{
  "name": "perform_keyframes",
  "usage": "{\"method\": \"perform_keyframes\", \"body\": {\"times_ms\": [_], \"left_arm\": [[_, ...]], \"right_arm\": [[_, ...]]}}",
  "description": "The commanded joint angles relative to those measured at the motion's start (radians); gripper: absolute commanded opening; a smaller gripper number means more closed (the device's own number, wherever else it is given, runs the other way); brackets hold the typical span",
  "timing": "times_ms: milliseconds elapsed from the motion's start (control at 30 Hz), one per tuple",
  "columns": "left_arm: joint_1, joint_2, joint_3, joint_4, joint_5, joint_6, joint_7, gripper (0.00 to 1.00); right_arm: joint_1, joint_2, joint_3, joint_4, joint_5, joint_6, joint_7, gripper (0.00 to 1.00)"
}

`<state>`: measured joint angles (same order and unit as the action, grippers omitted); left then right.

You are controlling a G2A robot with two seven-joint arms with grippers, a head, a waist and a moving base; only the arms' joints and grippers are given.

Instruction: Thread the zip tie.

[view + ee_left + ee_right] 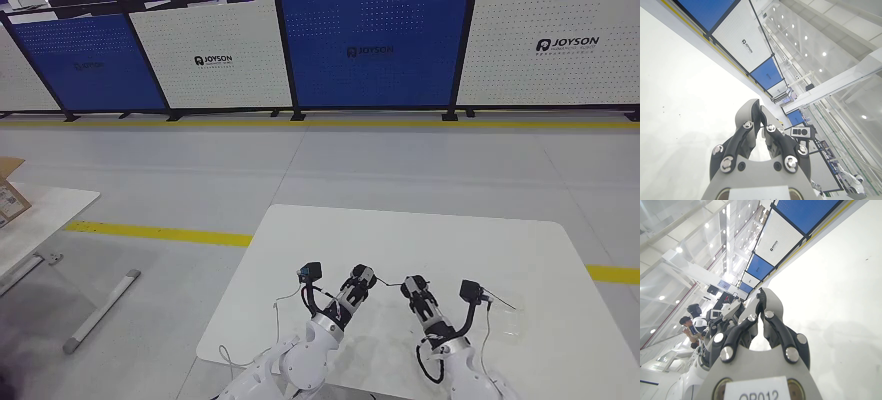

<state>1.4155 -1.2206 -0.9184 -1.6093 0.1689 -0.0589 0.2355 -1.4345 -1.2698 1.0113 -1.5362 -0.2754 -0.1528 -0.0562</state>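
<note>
Above the middle of the white table, the left gripper is pinched tight on a thin black zip tie (barely a thread), which spans rightward to the right gripper, also clamped on it.

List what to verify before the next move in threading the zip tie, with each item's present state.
1. Left gripper jaws shut on zip tie: ok.
2. Right gripper jaws shut on zip tie: ok, a dark piece shows at their tip.
3. Zip tie spans between both grippers: ok, a thin line in the top view.
4. Tail lined up with head: cannot tell.
5. Grippers apart, above the table: ok.
</note>
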Motion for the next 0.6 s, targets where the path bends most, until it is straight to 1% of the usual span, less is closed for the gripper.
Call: {"method": "perform_keyframes", "body": {"times_ms": [0,567], "left_arm": [[0.0,0.0,0.0,0.0,0.0,0.0,0.0,0.0],[0.0,0.0,0.0,0.0,0.0,0.0,0.0,0.0]], "right_arm": [[0.003,-0.002,-0.001,0.003,-0.003,0.005,0.001,0.0],[-0.01,-0.014,0.018,0.003,-0.012,-0.001,0.001,0.0]]}}
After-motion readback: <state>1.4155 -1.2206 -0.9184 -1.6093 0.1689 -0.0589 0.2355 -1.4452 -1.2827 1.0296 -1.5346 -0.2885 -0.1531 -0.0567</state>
